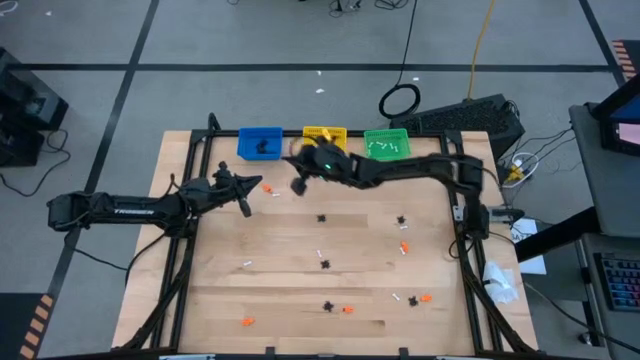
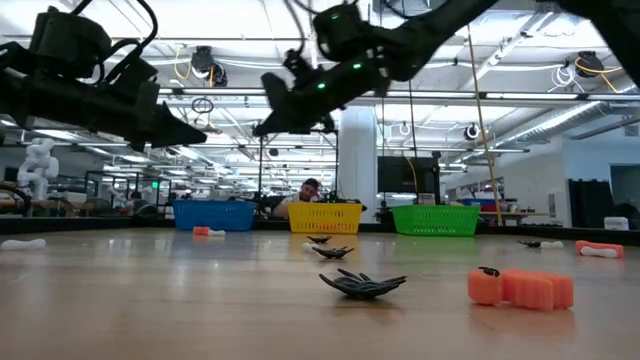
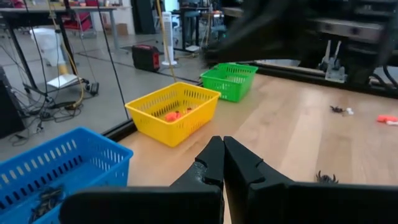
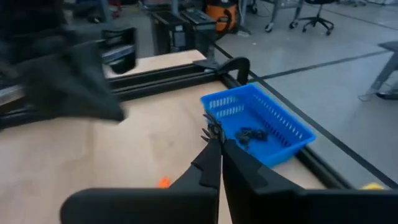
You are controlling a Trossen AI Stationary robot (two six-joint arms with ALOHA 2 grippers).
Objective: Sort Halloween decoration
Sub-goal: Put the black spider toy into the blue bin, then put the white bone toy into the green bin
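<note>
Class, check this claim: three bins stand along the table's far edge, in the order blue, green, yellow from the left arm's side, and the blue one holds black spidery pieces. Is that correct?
Not quite. The order is wrong: the high view shows the blue bin, then the yellow bin, then the green bin. The rest stands; the right wrist view shows black spidery pieces in the blue one.

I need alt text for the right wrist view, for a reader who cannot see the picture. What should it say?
The right gripper, fingers shut on a small black spider trinket, hangs over the wooden table near a blue bin that holds more black trinkets. An orange trinket lies on the table, and the left arm shows blurred behind.
</note>
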